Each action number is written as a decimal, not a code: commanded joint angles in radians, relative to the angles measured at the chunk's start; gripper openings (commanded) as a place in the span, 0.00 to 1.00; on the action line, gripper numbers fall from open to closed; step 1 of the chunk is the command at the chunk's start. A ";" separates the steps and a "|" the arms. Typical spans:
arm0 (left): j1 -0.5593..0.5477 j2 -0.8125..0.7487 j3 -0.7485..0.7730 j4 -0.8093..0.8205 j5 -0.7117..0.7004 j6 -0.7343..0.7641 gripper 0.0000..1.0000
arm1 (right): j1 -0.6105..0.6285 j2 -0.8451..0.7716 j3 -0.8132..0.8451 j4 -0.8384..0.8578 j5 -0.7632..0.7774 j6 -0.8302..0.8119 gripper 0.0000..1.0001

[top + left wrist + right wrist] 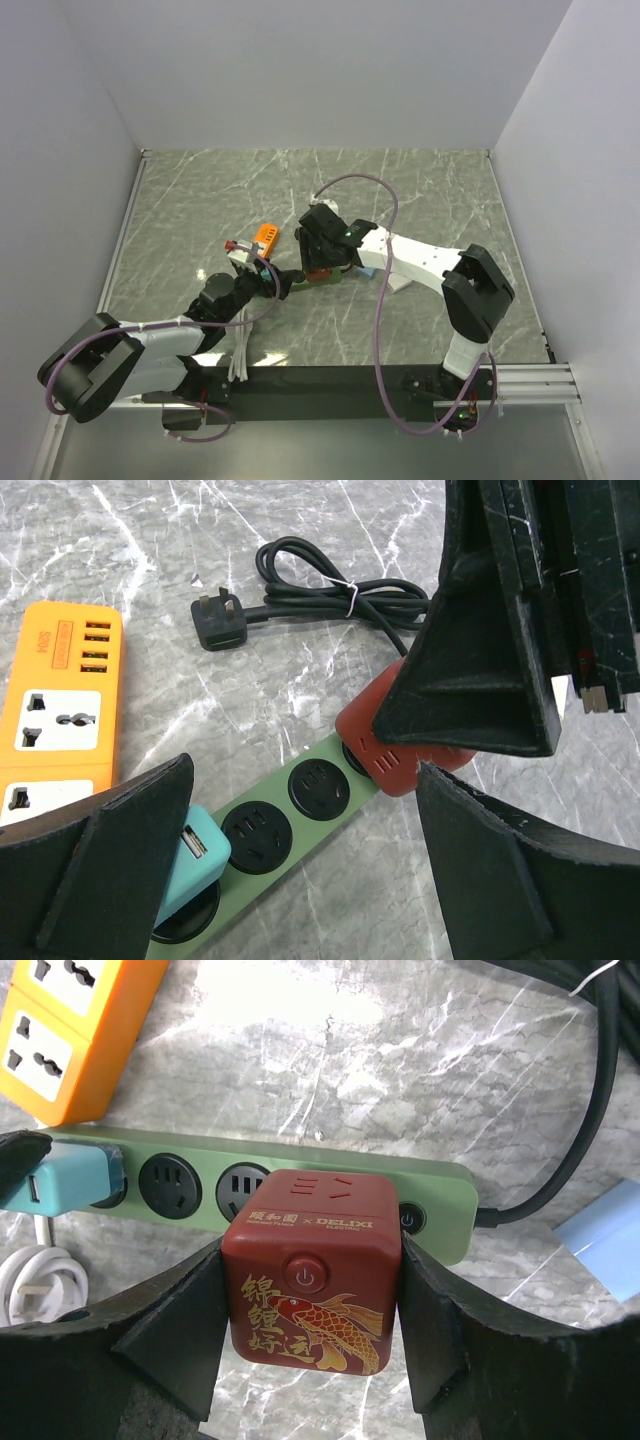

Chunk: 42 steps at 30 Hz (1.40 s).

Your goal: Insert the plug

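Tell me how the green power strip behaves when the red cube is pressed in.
The green power strip looks rigid and lies flat, so it probably won't flex or tip under the red cube. On the smooth marble table it may slide; the left gripper straddling it could steady it.

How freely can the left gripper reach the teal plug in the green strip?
Probably yes: the open left gripper is right beside the teal plug; the right gripper, shut on the red cube, stands farther along the green strip.
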 commanded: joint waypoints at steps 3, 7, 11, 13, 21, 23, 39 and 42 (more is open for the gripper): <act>0.002 0.011 -0.013 -0.009 0.030 -0.009 0.99 | 0.042 0.027 -0.042 -0.016 0.044 0.012 0.00; 0.002 0.013 -0.014 -0.003 0.036 -0.009 0.99 | 0.044 0.038 -0.065 0.000 0.042 0.012 0.00; 0.002 0.011 -0.016 -0.001 0.036 -0.009 1.00 | 0.038 0.043 -0.075 0.008 0.050 0.004 0.00; 0.004 0.011 -0.016 -0.003 0.036 -0.010 0.99 | 0.030 0.043 -0.092 0.015 0.047 0.004 0.00; 0.004 0.017 -0.019 0.004 0.038 -0.009 0.99 | 0.050 0.015 -0.141 0.023 0.047 0.033 0.00; 0.004 0.022 -0.020 0.010 0.036 -0.012 0.99 | 0.059 0.006 -0.159 0.024 0.044 0.048 0.00; 0.009 0.028 -0.026 0.025 0.052 -0.015 0.99 | 0.094 0.021 -0.187 0.015 0.059 0.067 0.00; 0.009 0.025 -0.029 0.024 0.053 -0.016 0.99 | 0.087 0.020 -0.210 0.034 0.048 0.071 0.00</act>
